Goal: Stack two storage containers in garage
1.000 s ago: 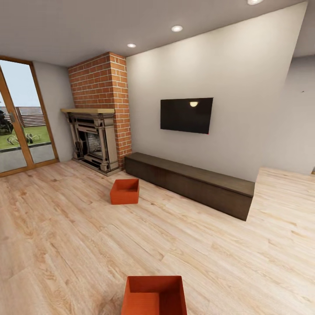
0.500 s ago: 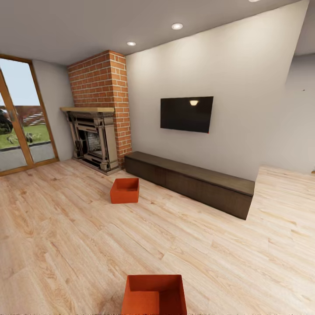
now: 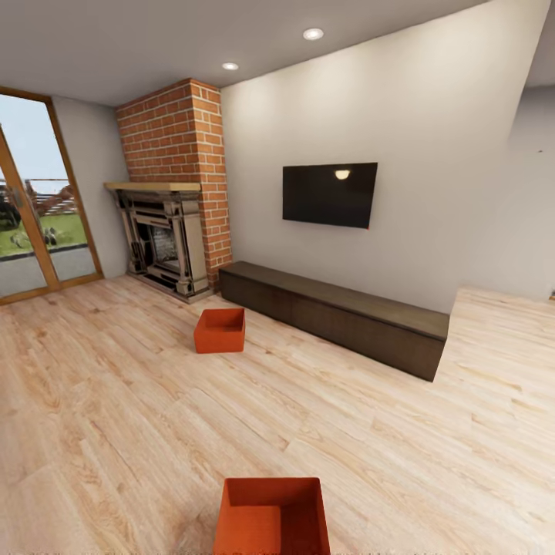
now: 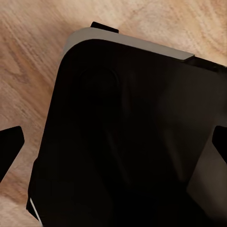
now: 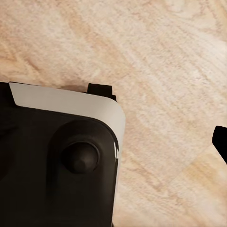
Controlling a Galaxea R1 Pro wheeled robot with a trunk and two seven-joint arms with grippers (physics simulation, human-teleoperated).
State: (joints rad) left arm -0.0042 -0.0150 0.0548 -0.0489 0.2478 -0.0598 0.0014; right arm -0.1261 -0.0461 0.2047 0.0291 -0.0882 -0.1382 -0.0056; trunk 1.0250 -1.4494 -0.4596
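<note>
Two orange-red open storage containers stand on the living room's light wood floor [image 3: 116, 401]. The near container [image 3: 271, 516] is at the bottom edge of the head view, partly cut off. The far container [image 3: 220, 330] sits in front of the fireplace and the bench's left end. My left gripper [image 4: 113, 151] hangs over the robot's dark base [image 4: 127, 132], its fingertips [image 4: 9, 146] wide apart at the picture's two sides and holding nothing. Of my right gripper [image 5: 113, 146], one dark fingertip [image 5: 221, 142] shows at the edge, far out, above bare planks.
A long dark low bench [image 3: 339, 316] runs along the white wall under a black TV [image 3: 329, 194]. A red brick chimney [image 3: 181, 139] with an ornate fireplace [image 3: 163, 243] fills the corner. Glass doors [image 3: 31, 223] stand at the left. The robot's base [image 5: 56, 165] is below the right wrist.
The whole head view has shifted a little: the camera moved, and the walls and TV appear slightly larger. Both containers stay where they were on the floor.
</note>
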